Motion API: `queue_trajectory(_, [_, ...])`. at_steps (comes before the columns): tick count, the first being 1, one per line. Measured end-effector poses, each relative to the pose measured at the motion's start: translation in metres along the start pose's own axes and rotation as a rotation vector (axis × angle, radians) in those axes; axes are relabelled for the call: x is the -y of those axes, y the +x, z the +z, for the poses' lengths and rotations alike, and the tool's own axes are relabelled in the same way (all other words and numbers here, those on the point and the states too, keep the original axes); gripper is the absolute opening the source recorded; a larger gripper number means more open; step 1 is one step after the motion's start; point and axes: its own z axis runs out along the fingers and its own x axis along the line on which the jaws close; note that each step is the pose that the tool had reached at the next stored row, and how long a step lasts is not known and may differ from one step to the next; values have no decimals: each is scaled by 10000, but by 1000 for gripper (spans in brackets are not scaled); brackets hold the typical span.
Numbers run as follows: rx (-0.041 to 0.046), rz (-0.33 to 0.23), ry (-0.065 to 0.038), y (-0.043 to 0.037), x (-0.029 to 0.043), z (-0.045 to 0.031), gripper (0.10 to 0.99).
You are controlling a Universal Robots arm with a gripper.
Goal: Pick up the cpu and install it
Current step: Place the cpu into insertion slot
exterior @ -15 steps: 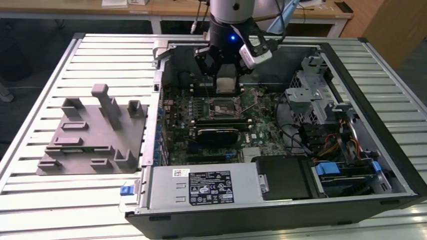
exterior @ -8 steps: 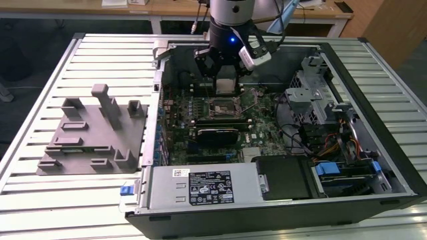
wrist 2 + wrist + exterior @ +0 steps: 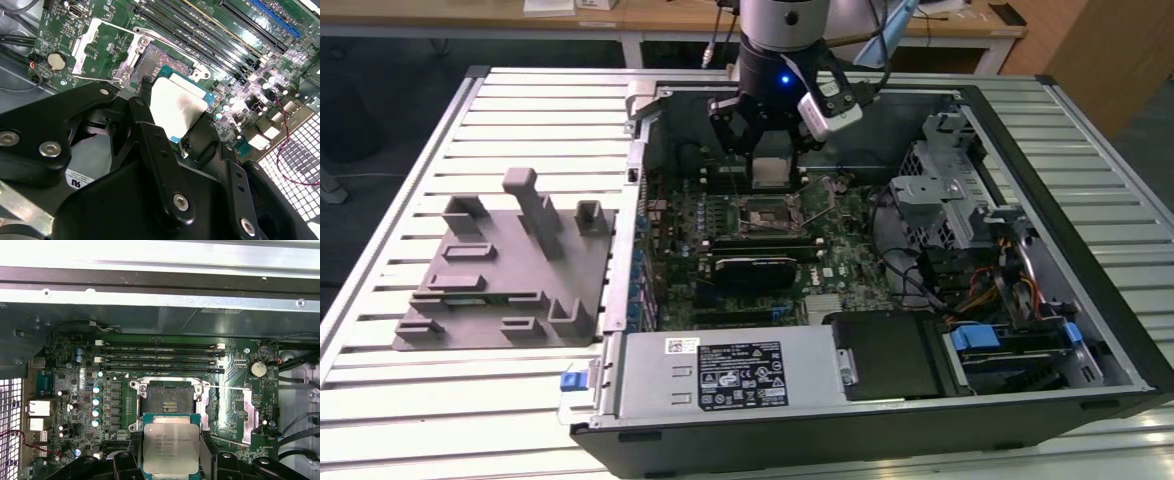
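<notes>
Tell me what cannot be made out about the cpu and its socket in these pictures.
- Underside of the cpu: turned away from every view.
- Part of the socket: second wrist view, covered by the cpu and gripper.
- Socket's pins: too small in the first wrist view.

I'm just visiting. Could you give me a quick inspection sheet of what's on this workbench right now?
Surface: slatted metal table, bearing an open computer case.
Job's things: cpu held near the empty, open socket, not seated.
Clutter: grey fixture block beside the case.
Grippers: gripper shut on the cpu.
Cables: wire bundles inside the case.
Surroundings: wooden benches behind.
</notes>
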Motion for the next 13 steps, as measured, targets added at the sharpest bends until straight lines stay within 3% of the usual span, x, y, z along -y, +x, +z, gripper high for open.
queue_trajectory(3, [2, 38, 1, 0, 0, 0, 541])
queue_trajectory(13, [69, 1605, 56, 0, 0, 2, 541])
